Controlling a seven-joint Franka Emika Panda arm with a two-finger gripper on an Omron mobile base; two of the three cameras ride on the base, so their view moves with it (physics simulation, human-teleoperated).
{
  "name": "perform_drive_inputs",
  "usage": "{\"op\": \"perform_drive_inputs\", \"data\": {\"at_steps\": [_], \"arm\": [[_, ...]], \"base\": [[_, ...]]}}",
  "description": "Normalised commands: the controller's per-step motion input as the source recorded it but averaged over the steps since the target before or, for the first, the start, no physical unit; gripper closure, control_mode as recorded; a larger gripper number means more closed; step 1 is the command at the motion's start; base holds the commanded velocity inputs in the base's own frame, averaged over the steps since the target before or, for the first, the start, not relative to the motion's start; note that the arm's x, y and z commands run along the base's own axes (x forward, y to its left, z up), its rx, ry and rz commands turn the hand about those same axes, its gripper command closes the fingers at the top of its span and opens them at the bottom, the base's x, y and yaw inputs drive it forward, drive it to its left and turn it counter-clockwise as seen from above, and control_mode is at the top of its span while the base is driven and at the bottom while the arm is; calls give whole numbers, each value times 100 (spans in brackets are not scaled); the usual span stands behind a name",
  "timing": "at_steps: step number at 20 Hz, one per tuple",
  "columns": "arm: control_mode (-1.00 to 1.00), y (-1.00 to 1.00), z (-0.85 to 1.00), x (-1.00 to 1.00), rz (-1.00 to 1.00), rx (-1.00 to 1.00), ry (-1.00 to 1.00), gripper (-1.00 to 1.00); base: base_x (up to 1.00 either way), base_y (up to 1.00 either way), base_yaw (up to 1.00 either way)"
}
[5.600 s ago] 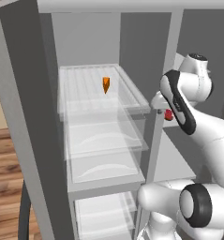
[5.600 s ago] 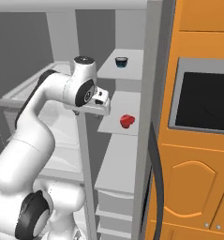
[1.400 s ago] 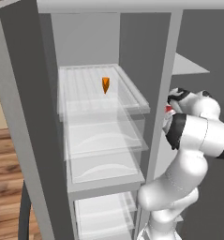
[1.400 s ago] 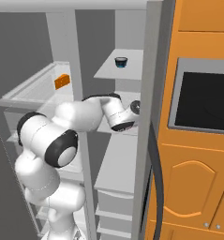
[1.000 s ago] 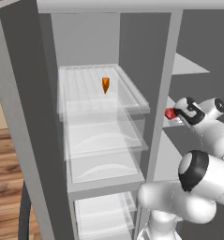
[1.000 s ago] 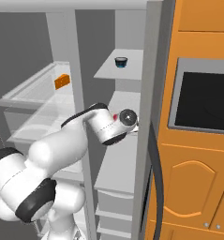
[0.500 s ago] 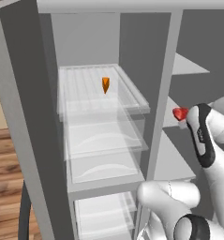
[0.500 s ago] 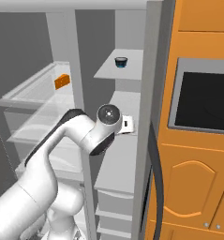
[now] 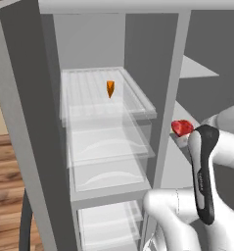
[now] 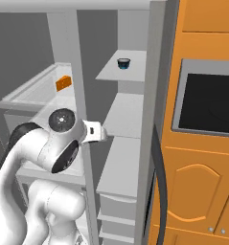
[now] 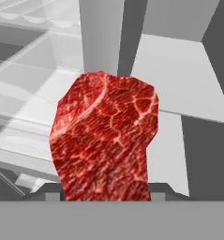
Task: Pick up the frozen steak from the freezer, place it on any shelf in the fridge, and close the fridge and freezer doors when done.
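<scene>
The frozen steak (image 9: 182, 127), a glossy red marbled lump, hangs in the air in front of the upright divider between the fridge (image 9: 104, 127) and the freezer (image 10: 123, 115). My gripper (image 9: 185, 136) is shut on it from below. In the hand view the steak (image 11: 106, 136) stands large between the finger tips, which it hides. In the right base view the hand (image 10: 96, 131) sits just outside the freezer's grey shelves, and the steak is hidden behind it. Both doors stand open: the fridge door (image 9: 25, 122) at left, the freezer door (image 10: 156, 72) at right.
A small orange wedge (image 9: 110, 88) lies on the fridge's top clear shelf (image 9: 133, 100). A dark blue bowl (image 10: 124, 62) sits on the upper freezer shelf. Orange cabinets with a black oven window (image 10: 207, 103) stand right of the freezer door.
The arm has folded back toward the base and drawn the steak out of the freezer. The steak has stayed in the gripper and now hangs slightly lower.
</scene>
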Motion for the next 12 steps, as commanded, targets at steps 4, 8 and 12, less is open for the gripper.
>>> {"op": "perform_drive_inputs", "data": {"at_steps": [4, 8, 12], "arm": [[-100, 100, 35, -11, 0, -5, -2, 100], [-100, 99, 69, 0, 0, -4, -6, 100], [-100, 81, 66, 20, -1, -3, -6, 100]], "base": [[0, 0, 0], [0, 0, 0], [0, 0, 0]]}}
